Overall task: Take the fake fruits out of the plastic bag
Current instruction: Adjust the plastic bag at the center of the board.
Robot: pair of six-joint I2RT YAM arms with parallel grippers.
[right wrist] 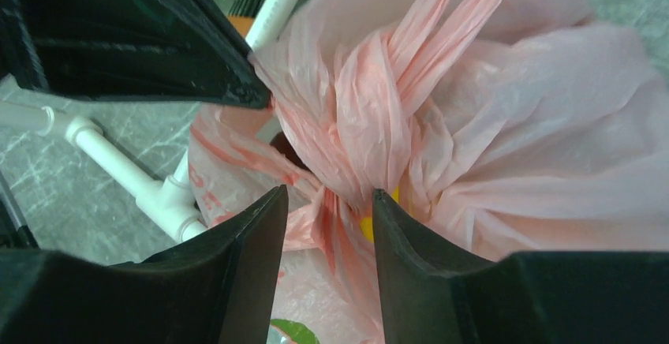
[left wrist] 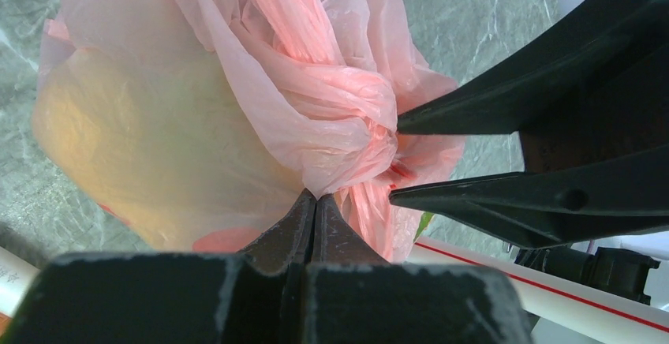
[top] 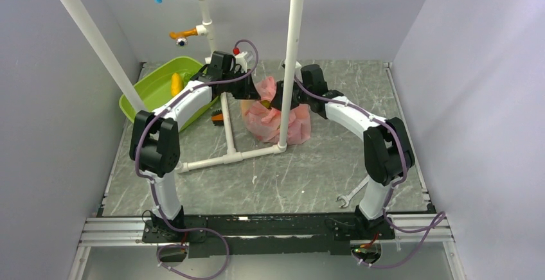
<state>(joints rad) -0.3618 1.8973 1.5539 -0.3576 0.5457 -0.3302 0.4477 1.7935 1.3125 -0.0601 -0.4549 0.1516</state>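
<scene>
The plastic bag (top: 262, 126) is sitting knotted on the desk (top: 289, 177), right beside the foot of the white pipe frame (top: 228, 158) upright. The fake fruits (left wrist: 102, 139) are showing as a yellow-orange mass through its film. The left gripper (left wrist: 315, 202) is pinching the film just under the knot, jaws pressed together on it. The right gripper (right wrist: 329, 194) is straddling the twisted neck, jaws parted narrowly around it. A green tub (top: 144, 90) is lying left of the frame.

Thin, crinkly, translucent pink plastic bag (top: 299, 126), slumped midway across the table (top: 289, 177), loop handles twisted into a tight knot on top. Inside, dimly visible through the film: yellow-orange oval fake fruit (left wrist: 118, 147), with a smaller red patch low beside it.
</scene>
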